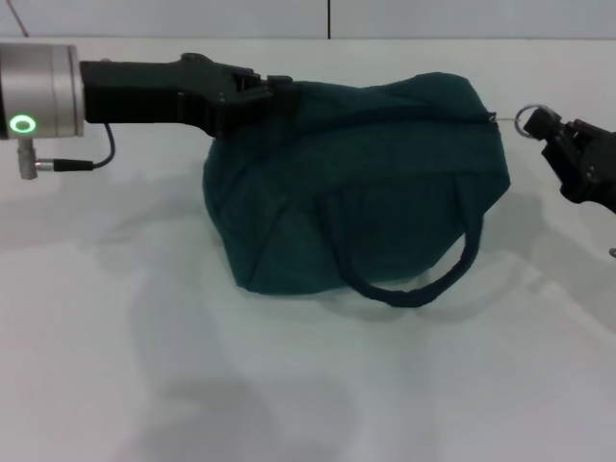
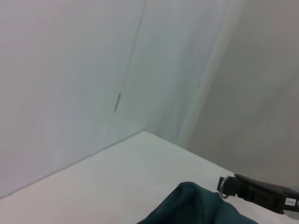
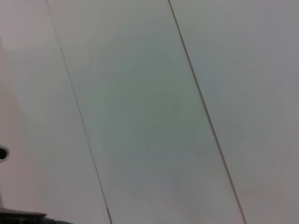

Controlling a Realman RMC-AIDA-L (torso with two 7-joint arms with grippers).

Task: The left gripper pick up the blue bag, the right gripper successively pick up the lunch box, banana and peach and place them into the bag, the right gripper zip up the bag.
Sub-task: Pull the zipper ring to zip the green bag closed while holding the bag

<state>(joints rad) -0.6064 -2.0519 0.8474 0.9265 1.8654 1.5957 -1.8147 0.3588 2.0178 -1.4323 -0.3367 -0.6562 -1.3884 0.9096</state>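
A bulging blue bag [image 1: 356, 183] sits on a white surface [image 1: 289, 385], zipper apparently closed. The left hand [image 1: 265, 91] is clenched on the bag's left end. The right hand [image 1: 544, 125] grasps the zipper ring [image 1: 527, 119] just beyond its right end. No food visible; task seems nearly finished.

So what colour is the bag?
Dark teal-blue bag, plain, no pattern; clearest in the head view.

Left arm reaches in level from the left, silver wrist cuff glowing a green ring, and the left gripper [image 1: 265, 89] is clamped onto the top left corner of the blue bag [image 1: 385, 183]. Over on the right, the right gripper [image 1: 539, 123] sits at the bag's far end, jaws pinching the silver zipper ring [image 1: 523, 119].
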